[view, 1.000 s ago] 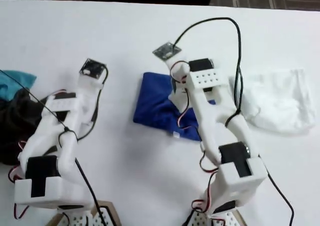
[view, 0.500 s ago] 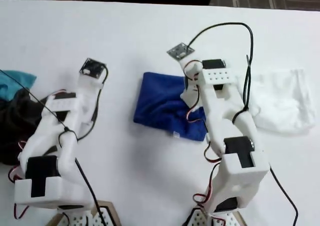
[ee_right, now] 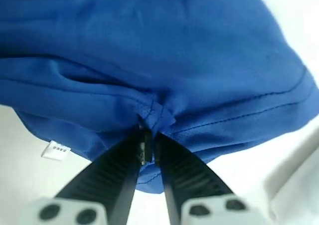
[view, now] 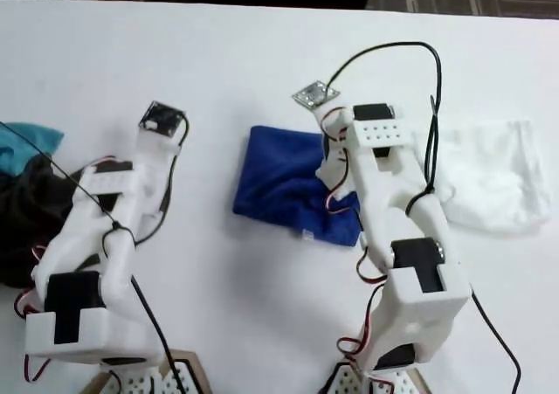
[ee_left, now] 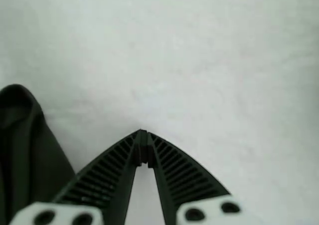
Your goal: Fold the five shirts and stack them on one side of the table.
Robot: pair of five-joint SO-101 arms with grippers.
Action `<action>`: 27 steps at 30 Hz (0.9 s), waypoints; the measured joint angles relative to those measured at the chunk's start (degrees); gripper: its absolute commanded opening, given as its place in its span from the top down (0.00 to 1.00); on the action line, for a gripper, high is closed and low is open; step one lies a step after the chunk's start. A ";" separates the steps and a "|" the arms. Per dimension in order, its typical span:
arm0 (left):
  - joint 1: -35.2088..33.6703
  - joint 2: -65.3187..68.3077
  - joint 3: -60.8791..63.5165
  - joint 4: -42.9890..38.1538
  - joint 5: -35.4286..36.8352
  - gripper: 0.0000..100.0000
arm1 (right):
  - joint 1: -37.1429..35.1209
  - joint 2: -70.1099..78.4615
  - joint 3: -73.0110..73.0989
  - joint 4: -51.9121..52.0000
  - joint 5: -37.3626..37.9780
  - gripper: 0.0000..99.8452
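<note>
The blue shirt (view: 275,180) is laid as a folded, roughly rectangular bundle near the middle of the white table (view: 218,53). A small white label (view: 307,235) is seen at the blue shirt's near edge, the edge towards the arm bases. In the right wrist view the blue shirt (ee_right: 149,50) is shown with stitched hems running across it, and its label (ee_right: 56,149) is seen sticking out from under the cloth.

The right gripper (ee_right: 148,135) is closed on the blue shirt: a small pucker of hem is pinched between the tips of its jaws. In the high view the right arm (view: 384,193) is stretched over the blue shirt's right-hand edge.

A white shirt (view: 485,176) is spread flat just beside the blue shirt, on its right-hand side; whether the two touch cannot be told, as the arm covers the gap. A corner of this white shirt (ee_right: 299,185) is caught in the right wrist view.

The left arm (view: 96,228) is placed well apart from the blue shirt, on its left. The left gripper (ee_left: 143,147) is held with its jaws pressed together on nothing, over bare table. A crumpled black shirt (view: 26,219) is piled farther from the blue shirt, beyond the left arm, with a teal shirt (view: 26,141) touching it on the far side. An edge of the black shirt (ee_left: 20,150) is seen beside the left gripper.
</note>
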 measured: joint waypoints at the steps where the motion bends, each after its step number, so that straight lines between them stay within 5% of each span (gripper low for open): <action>1: 0.00 0.00 0.00 0.00 0.00 0.97 | 0.00 -0.35 0.00 0.00 0.00 0.98; 14: 0.00 0.00 0.00 0.00 0.00 0.97 | 4.48 -18.99 0.79 11.52 9.05 0.98; 27: 0.00 0.00 0.00 0.00 0.00 0.97 | 7.30 -19.34 20.31 5.98 17.41 0.94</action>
